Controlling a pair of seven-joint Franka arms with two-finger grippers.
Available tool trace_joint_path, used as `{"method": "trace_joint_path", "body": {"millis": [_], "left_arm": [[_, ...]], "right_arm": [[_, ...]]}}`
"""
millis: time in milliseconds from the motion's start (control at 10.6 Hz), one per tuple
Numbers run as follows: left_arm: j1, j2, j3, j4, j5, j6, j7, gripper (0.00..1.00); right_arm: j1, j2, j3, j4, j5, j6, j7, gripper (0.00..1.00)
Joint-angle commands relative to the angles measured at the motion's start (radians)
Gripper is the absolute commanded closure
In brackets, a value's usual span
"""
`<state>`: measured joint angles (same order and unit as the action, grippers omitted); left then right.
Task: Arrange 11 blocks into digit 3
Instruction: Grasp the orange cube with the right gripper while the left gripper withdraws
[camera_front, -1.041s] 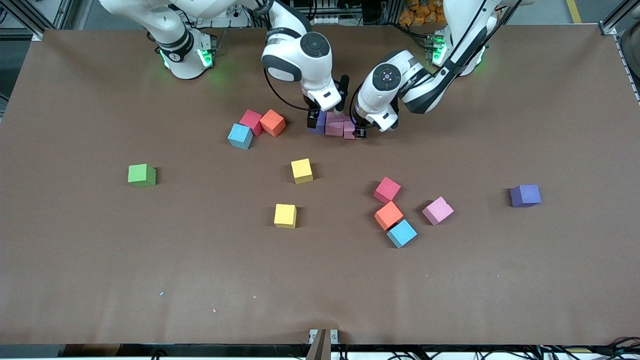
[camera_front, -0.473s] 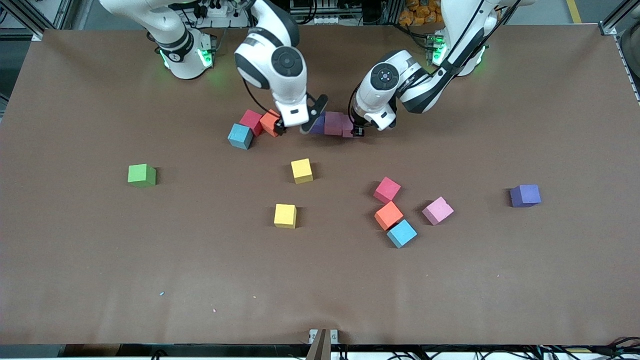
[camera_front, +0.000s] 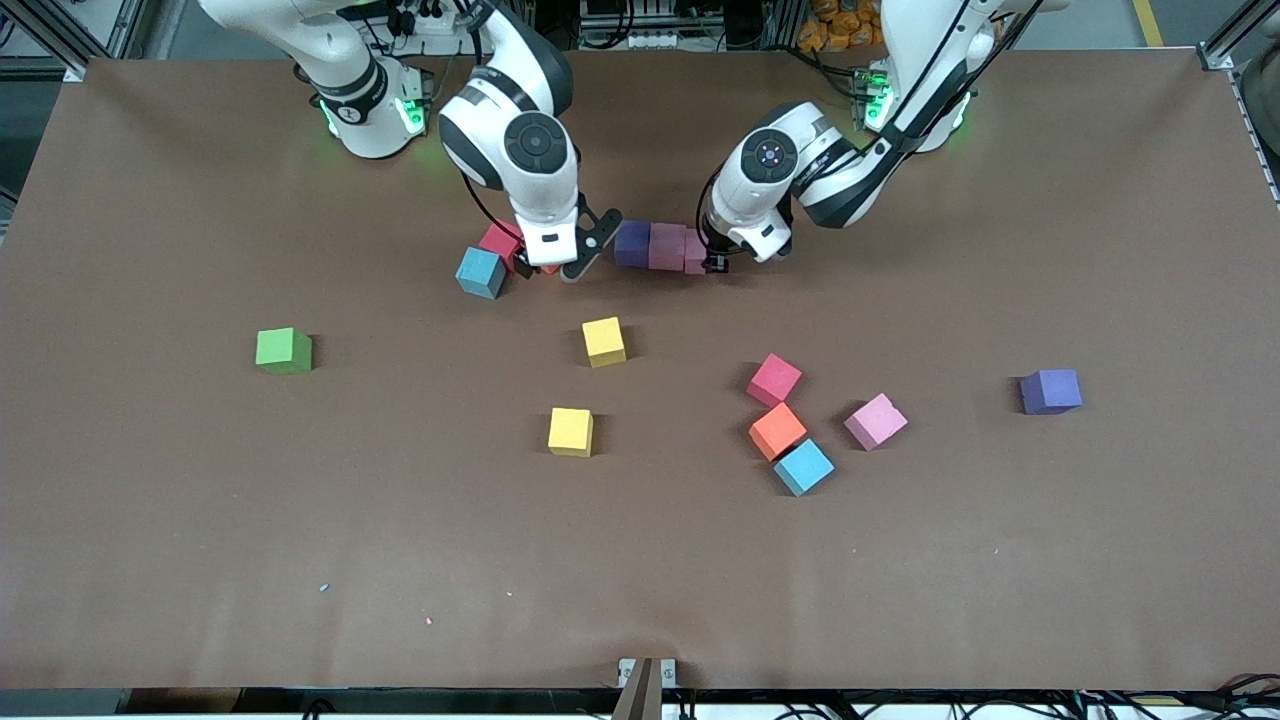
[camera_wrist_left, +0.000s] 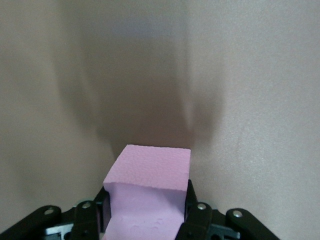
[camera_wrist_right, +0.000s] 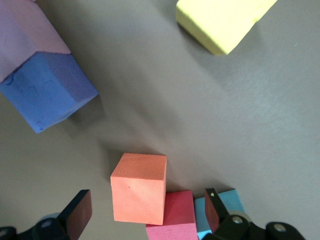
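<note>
The blocks are small foam cubes, so they look very light and a bit squashy, and a soft squeeze on two flat sides across from each other should be enough to lift one. Their skin looks dull and not slippery, so they should not slide out. Three cubes sit in a short row on the table (camera_front: 1000, 600) near the edge where the robots stand: a purple block (camera_front: 632, 243), a pink block (camera_front: 667, 246) touching it, and a second pink block (camera_wrist_left: 150, 190) at the end. The left gripper (camera_front: 712, 262) is down at the table with this last pink cube between its fingers (camera_wrist_left: 192, 210), which sit on its two sides. The right gripper (camera_front: 552, 268) has its fingers spread wide over an orange block (camera_wrist_right: 138, 187), ready to come down on its flat sides. A red block (camera_front: 500, 241) and a blue block (camera_front: 480, 272) sit right beside that orange one, so the fingers could bump them. More cubes lie loose nearer the middle of the table, like a yellow block (camera_front: 604, 341)
</note>
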<state>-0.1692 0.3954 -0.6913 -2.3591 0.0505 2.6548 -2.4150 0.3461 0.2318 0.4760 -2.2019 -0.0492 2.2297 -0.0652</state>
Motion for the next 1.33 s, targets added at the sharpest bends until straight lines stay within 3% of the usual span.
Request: {"method": "trace_joint_path", "body": {"millis": [0,473,1230], "left_arm": [[-0.006,0.002,-0.004,0.0,-0.015,0.014,-0.004,0.0],[-0.004,-0.023,-0.019,0.001,-0.015,0.002,-0.006,0.0],[0.002,-0.11,-0.039,0.039,-0.014,-0.1,0.008,0.0]], "right_arm": [[0.002,-0.071,-0.001,-0.116,0.046,0.089,0.015,0.0],[0.017,-0.068,0.004,-0.231,0.046,0.23,0.015,0.0],[0.045,-0.045,0.01,-0.263,0.061,0.288,0.012,0.0]]}}
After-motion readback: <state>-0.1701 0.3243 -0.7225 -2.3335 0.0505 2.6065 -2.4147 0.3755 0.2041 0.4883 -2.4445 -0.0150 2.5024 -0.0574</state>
